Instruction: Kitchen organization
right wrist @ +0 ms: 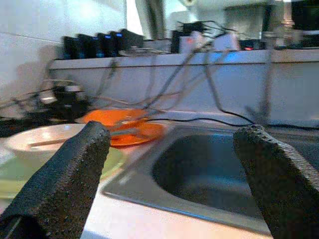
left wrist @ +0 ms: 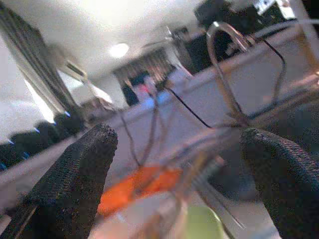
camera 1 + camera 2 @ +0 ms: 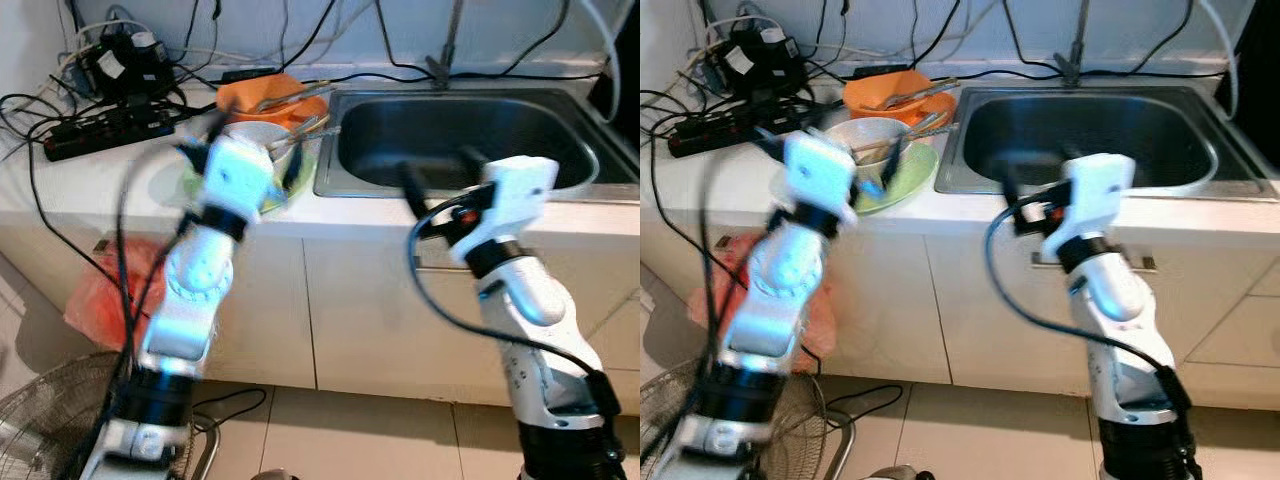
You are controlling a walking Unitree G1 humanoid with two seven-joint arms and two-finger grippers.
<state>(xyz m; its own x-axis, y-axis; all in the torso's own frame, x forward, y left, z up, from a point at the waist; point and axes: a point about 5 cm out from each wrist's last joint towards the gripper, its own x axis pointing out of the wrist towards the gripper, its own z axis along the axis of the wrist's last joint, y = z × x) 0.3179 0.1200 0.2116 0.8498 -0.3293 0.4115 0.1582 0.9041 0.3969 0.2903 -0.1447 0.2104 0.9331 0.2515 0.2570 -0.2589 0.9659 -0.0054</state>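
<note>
A white desk (image 3: 90, 180) runs along the wall with a steel sink (image 3: 560, 190) sunk into its right half. At about ten o'clock from the sink, a stack of dishes sits on the desk: a pale bowl (image 3: 862, 133) resting on a green plate (image 3: 912, 175), and behind it, toward twelve o'clock, an orange bowl (image 3: 872, 92) with utensils (image 3: 910, 95) lying across it. Further left, at nine o'clock from the dishes, a black power strip (image 3: 95, 135) and a tangle of cables (image 3: 130, 55) crowd the desk's corner.

The left gripper (image 3: 830, 150) is raised over the pale bowl and green plate, blurred; in the left wrist view its fingers (image 2: 75, 174) are spread wide, with the orange bowl and green plate showing between them. The right gripper (image 3: 440, 175) is held at the sink's front rim, at six o'clock of the basin, its fingers (image 1: 65, 174) also spread wide with nothing between them.

Against the desk's cabinet fronts, an orange-red bag (image 3: 100, 295) hangs from a handle, and a fan grille (image 3: 40, 415) stands at the lower left.
</note>
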